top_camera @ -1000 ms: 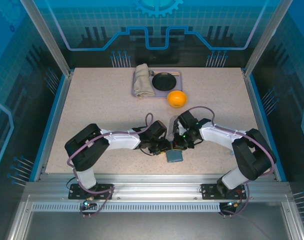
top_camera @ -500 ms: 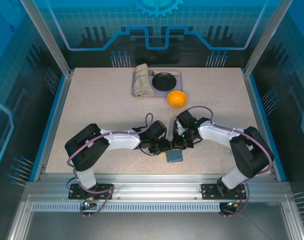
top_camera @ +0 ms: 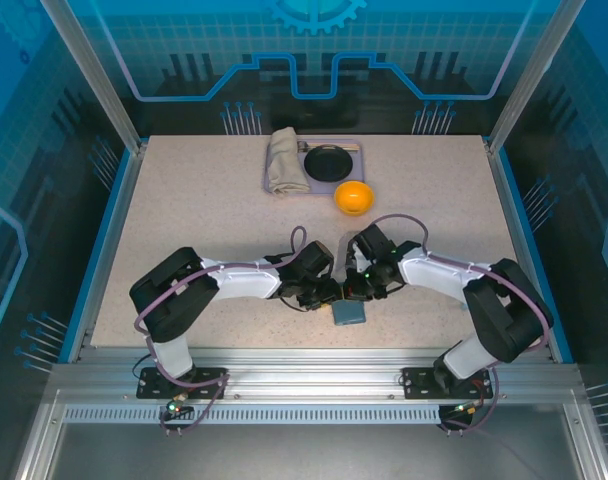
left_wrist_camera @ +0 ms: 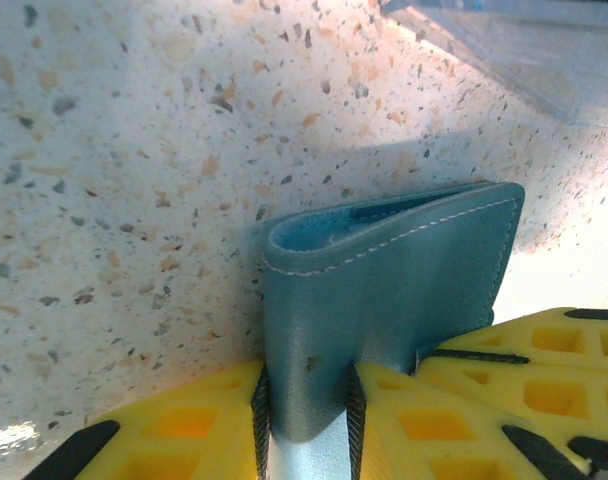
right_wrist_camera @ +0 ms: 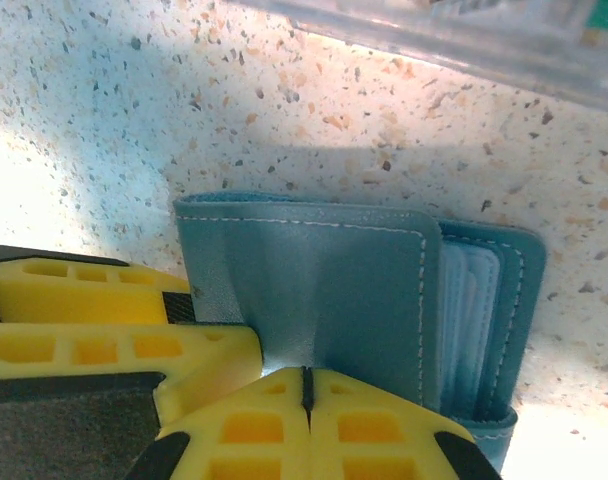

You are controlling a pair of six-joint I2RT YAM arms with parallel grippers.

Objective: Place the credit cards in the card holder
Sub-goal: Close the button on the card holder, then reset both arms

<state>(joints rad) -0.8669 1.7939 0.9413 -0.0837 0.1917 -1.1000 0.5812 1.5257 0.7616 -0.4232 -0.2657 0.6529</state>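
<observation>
The card holder [top_camera: 350,313], a slate-blue folding wallet, lies near the table's front edge between my two arms. In the left wrist view the card holder [left_wrist_camera: 384,270] stands partly unfolded, and my left gripper [left_wrist_camera: 306,385] is shut on one of its leaves. My right gripper [right_wrist_camera: 306,372] is shut, its tips pinching the lower edge of the other cover [right_wrist_camera: 324,280]. Pale inner pockets [right_wrist_camera: 474,320] show at the right of that cover. From above, the left gripper [top_camera: 329,293] and right gripper [top_camera: 356,291] meet just behind the wallet. The credit cards are hidden.
A clear plastic case [right_wrist_camera: 434,30] lies on the table just beyond the wallet, and its corner [left_wrist_camera: 514,50] shows in the left wrist view. At the back stand a purple tray [top_camera: 314,190] with a dark dish [top_camera: 329,161], a folded cloth [top_camera: 282,160] and an orange [top_camera: 353,197] bowl.
Both grippers and the wallet stay where they were. Only the right arm's elbow shifts slightly.
</observation>
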